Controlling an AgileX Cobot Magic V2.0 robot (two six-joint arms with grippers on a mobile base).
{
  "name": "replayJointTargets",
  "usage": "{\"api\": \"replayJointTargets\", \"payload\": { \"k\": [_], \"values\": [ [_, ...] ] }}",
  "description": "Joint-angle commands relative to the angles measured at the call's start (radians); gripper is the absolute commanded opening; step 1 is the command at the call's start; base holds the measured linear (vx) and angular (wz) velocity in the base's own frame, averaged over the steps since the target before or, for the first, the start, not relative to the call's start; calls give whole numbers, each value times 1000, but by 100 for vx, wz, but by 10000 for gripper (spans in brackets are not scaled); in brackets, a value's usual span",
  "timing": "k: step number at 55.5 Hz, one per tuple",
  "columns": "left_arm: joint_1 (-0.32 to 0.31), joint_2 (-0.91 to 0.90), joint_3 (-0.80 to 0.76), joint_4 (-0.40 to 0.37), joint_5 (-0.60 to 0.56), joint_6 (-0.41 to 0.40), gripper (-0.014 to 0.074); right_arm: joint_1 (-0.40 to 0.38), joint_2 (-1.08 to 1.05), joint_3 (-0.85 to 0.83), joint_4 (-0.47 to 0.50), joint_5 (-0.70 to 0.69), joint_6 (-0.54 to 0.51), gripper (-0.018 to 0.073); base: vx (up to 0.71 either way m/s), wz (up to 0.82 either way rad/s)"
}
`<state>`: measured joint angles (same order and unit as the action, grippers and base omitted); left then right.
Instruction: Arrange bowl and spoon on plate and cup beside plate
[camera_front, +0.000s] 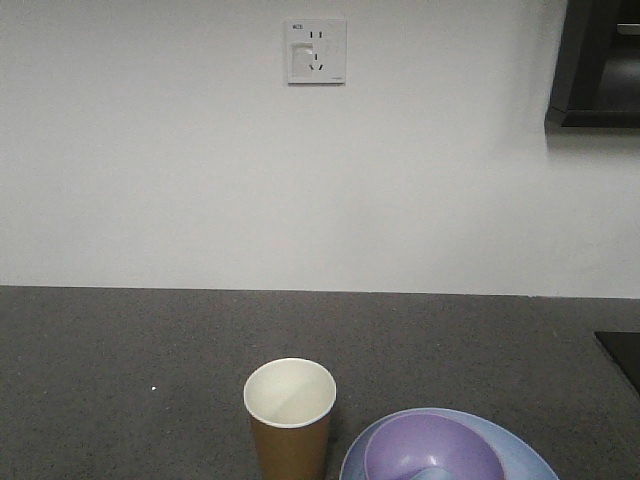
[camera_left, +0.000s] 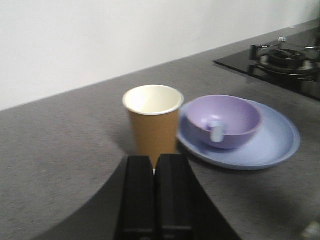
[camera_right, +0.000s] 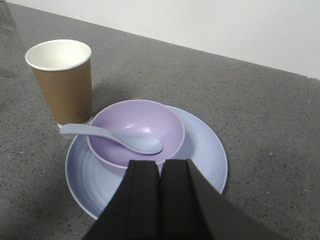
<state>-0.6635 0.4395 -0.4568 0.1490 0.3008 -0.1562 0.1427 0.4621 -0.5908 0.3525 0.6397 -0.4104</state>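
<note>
The right hand (camera_right: 160, 172) is hanging over the near edge of the plate (camera_right: 205, 160), its two black fingers (camera_right: 142, 200) pressed together with nothing between them, touching none of the dishes. Just beyond its tips the bowl (camera_right: 145, 120) is sitting on the plate, set toward the plate's far left side so that a wider band of pale blue is showing on the right. The spoon (camera_right: 135, 141) is lying in the bowl with its scoop resting on the bowl's floor and its handle leaning out over the left rim, pointing toward the cup (camera_right: 62, 82). The cup is standing upright on the desk (camera_right: 260, 110), just beside the plate's far left edge; whether the two are touching I cannot tell.

The left hand (camera_left: 155, 167) is hovering low over the desk, its fingers likewise clenched on nothing, with the cup (camera_left: 152, 125) directly ahead of its tips and the plate (camera_left: 277, 145) with the bowl (camera_left: 227, 117) to the cup's right. Past the plate a black gas hob (camera_left: 285, 60) is sitting in the desk.

In the front view the cup (camera_front: 290, 420) and the bowl (camera_front: 430, 450) are showing at the bottom edge, with a white wall socket (camera_front: 316, 51) on the wall behind.
</note>
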Motion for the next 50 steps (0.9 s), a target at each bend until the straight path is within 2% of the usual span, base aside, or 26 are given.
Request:
{"api": "replayJointTargets", "payload": {
  "k": [1, 7, 15, 19, 21, 28, 50],
  "values": [
    [104, -39, 64, -24, -156, 33, 0, 2, 3, -29, 16, -69, -3, -8, 0, 0],
    [266, -133, 210, -123, -295, 78, 0, 2, 3, -29, 16, -69, -3, -8, 0, 0],
    [430, -275, 409, -132, -455, 76, 0, 2, 3, -29, 16, -69, -3, -8, 0, 0],
    [485, -346, 463, -129, -455, 76, 0, 2, 3, -29, 16, -69, -3, -8, 0, 0],
    [509, -380, 456, -120, -364, 77, 0, 2, 3, -29, 16, -69, -3, -8, 0, 0],
    [543, -476, 458, -79, -280, 77, 0, 2, 3, -29, 16, -69, -3, -8, 0, 0],
    [540, -465, 457, -81, -278, 75, 0, 2, 3, -29, 16, -65, -3, -8, 0, 0]
  ]
}}
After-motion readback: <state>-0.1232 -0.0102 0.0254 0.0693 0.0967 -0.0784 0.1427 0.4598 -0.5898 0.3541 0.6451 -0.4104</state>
